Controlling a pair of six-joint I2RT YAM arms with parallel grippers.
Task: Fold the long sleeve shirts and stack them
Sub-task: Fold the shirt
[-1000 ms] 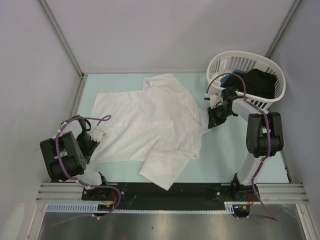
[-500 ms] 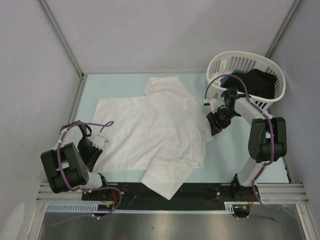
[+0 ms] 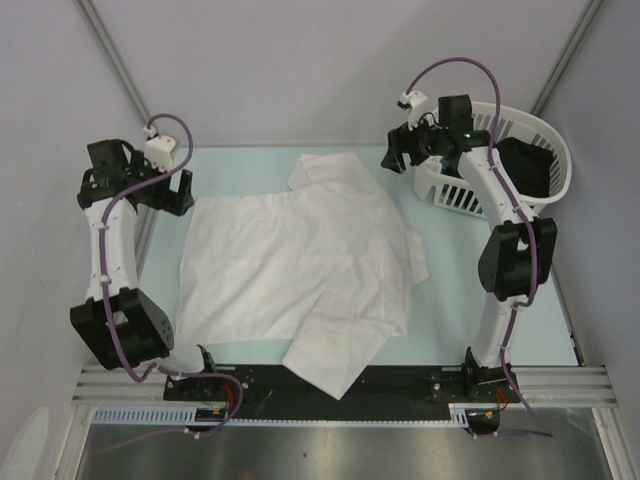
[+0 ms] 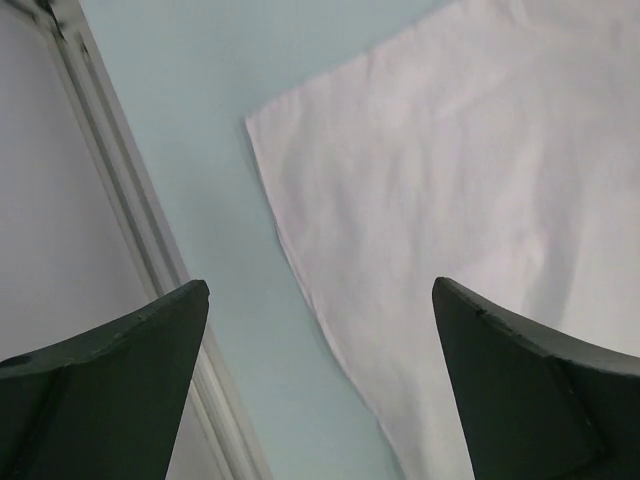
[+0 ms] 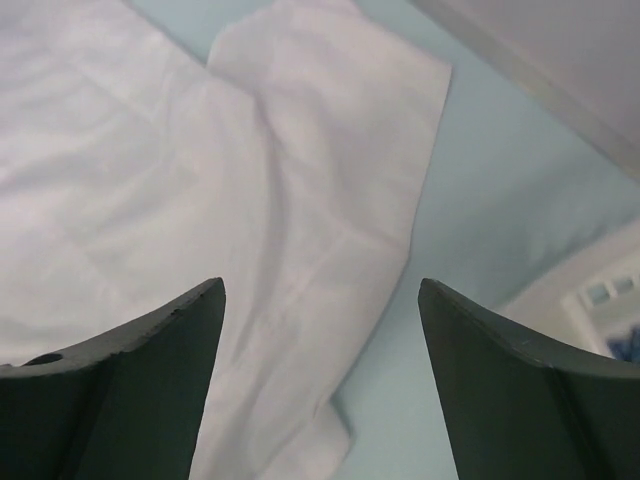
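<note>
Shirt (image 3: 300, 260), plain white, lies spread flat mid-table (image 3: 500, 300), near corner flap draped toward arm bases. Just changed:
- both pincers let go of its side edges; jaws now wide apart, empty
- left gripper (image 4: 318, 290) lifted over far-left corner
- right gripper (image 5: 320, 285) lifted over far flap, beside basket (image 3: 555, 150)

Judgement: spreading done, first fold not begun; far edge likely next grasp.

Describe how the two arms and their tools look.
The left arm and right arm have white links, black joints and a purple cable looped alongside. The left tool and right tool each end in two dark, wedge-shaped fingers.
</note>
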